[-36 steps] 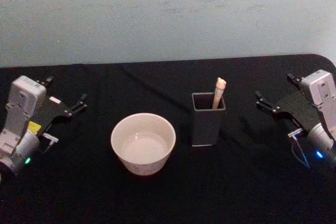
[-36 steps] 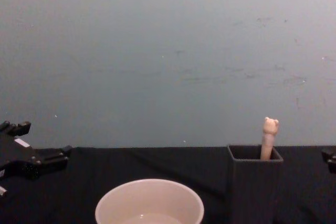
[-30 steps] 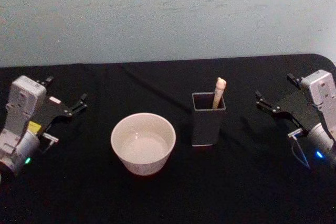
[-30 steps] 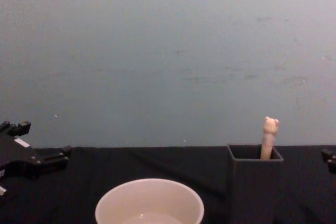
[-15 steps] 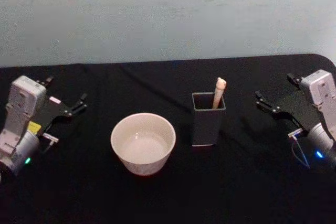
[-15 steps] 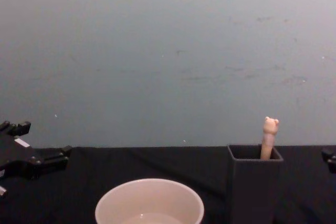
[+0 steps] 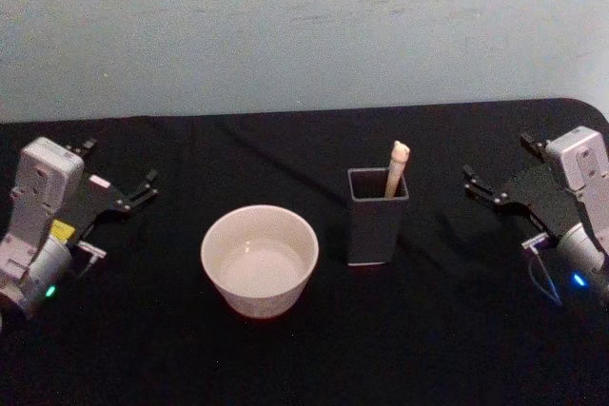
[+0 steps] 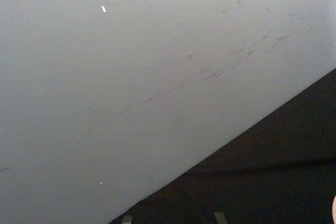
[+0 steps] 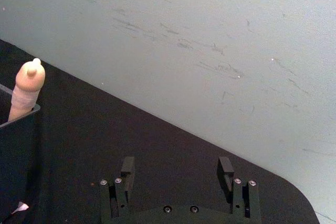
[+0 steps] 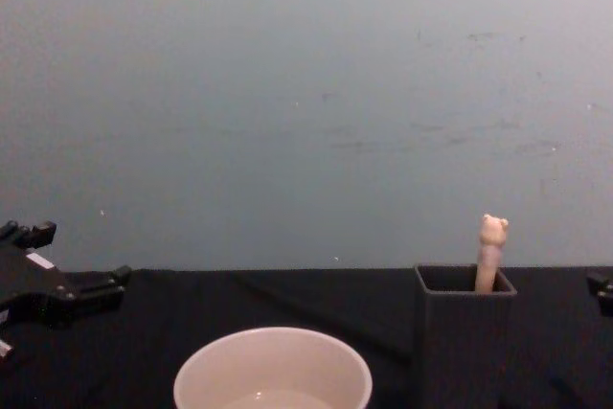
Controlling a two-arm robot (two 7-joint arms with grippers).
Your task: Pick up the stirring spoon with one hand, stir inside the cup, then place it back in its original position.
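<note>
My left end effector [image 7: 119, 161] and right end effector [image 7: 498, 157] both gape empty. A skewed pull on the stirring spoon [image 7: 397, 166], its bowl hidden, might topple the holder [image 7: 373, 230].

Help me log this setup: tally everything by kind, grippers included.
spoon: 1
cup: 1
holder: 1
grippers: 2 (left gripper, right gripper)
Total: 5
</note>
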